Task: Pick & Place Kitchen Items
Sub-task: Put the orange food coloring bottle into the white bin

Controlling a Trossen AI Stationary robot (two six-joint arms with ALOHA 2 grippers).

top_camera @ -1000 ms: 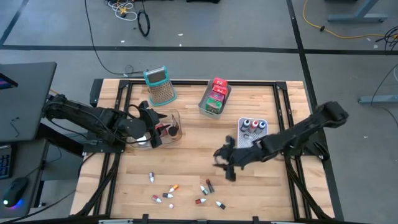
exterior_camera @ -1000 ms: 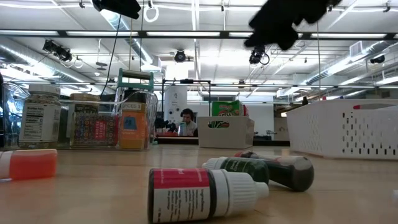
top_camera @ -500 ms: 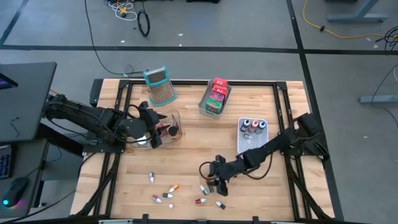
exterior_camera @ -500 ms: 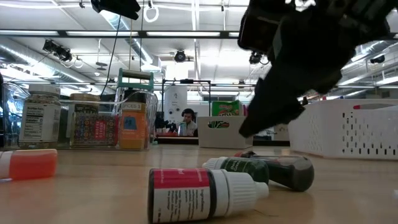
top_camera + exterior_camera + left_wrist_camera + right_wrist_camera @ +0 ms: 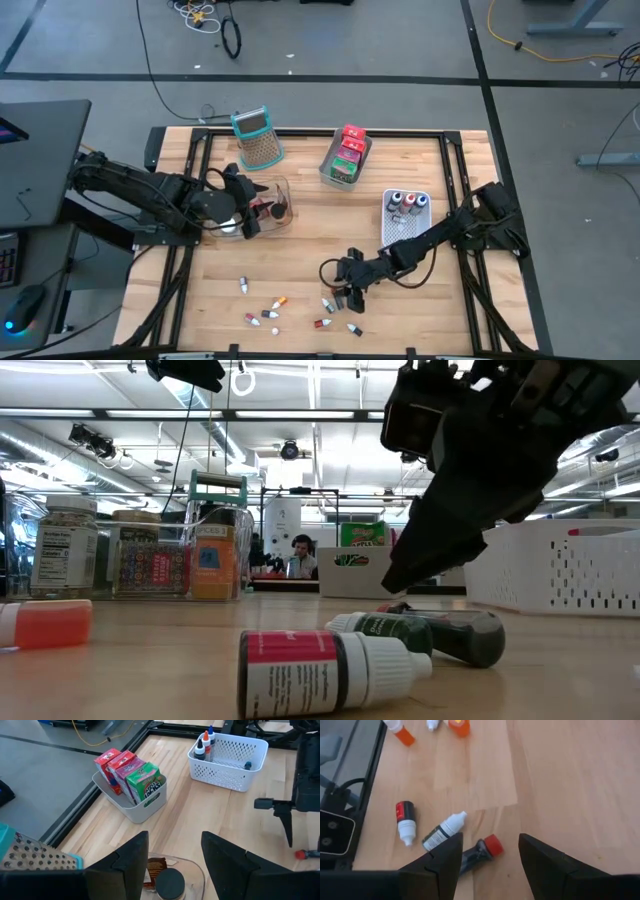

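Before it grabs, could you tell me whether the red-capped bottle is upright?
Tipped: the red-capped bottle lies flat between the right gripper's open fingers.

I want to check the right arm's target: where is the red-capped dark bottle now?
In the right wrist view, the red-capped dark bottle lies on its side between the right gripper's open fingers, beside the white-capped bottle.

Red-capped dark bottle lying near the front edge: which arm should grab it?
Right. The right gripper hangs open just above the red-capped bottle, fingers astride it in the right wrist view. The left gripper is far off over the clear container.
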